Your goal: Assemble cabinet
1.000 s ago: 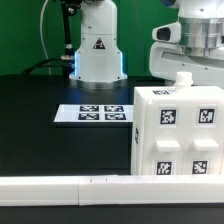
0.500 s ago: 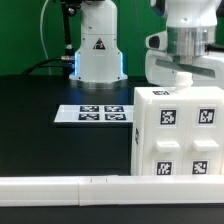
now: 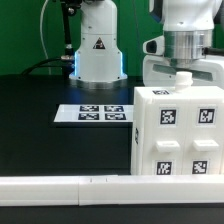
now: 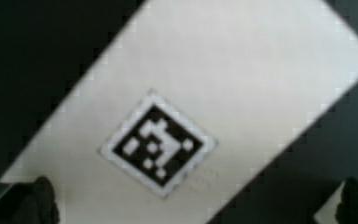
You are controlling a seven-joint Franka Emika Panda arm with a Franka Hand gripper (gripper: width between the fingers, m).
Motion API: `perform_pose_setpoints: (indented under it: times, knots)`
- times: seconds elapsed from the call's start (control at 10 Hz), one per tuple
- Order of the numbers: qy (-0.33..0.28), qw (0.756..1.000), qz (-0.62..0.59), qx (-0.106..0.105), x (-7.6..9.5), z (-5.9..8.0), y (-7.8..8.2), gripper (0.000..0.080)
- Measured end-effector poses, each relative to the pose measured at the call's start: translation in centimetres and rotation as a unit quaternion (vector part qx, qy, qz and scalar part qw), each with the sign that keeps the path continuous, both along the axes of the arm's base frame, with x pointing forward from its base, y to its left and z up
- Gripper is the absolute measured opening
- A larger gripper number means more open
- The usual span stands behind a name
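Exterior view: a black table stood before a green backdrop, with the robot's white base [image 3: 97, 50] at the back. The cabinet [image 3: 185, 140], a large white box, stood on the table toward the exterior view's right and near the front. Its facing side carried four square black-and-white tags [image 3: 168, 115], two above and two below. A small white peg [image 3: 183, 79] stood up from its top face.

The gripper [image 4: 194, 203] hung low behind the cabinet, its broad white body just above and behind the peg. From this view it could not be told whether any part of it touched the peg or the top face.

Wrist view: the camera looked straight down on a flat white face of another object that crossed the picture on a slant, bearing one black-and-white tag turned like a diamond. The two dark fingertips [image 4: 19, 203] showed at opposite edges of the picture, spread wide apart, with nothing clasped between them. That object's white face lay beneath the gap.

Elsewhere, the marker board [image 3: 95, 113] lay flat on the table to the exterior view's left of the cabinet. A long white rail [image 3: 60, 187] ran along the front edge.
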State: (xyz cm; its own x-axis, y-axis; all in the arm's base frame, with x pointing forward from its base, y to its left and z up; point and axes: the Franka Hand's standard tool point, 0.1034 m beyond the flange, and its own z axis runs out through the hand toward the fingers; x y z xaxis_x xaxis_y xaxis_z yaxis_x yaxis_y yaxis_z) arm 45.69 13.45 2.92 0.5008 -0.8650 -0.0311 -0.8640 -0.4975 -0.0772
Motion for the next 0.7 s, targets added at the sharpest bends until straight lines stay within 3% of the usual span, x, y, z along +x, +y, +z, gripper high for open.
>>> perform_pose_setpoints:
  times: [0.5,0.6,0.7]
  knots:
    - [-0.016,0.999,-0.036,0.011,0.97,0.25,-0.54,0.0796]
    - [-0.015,0.999,-0.036,0.011,0.96,0.24,-0.54,0.0768]
    - [-0.015,0.999,-0.036,0.011,0.94,0.22,-0.54,0.0635]
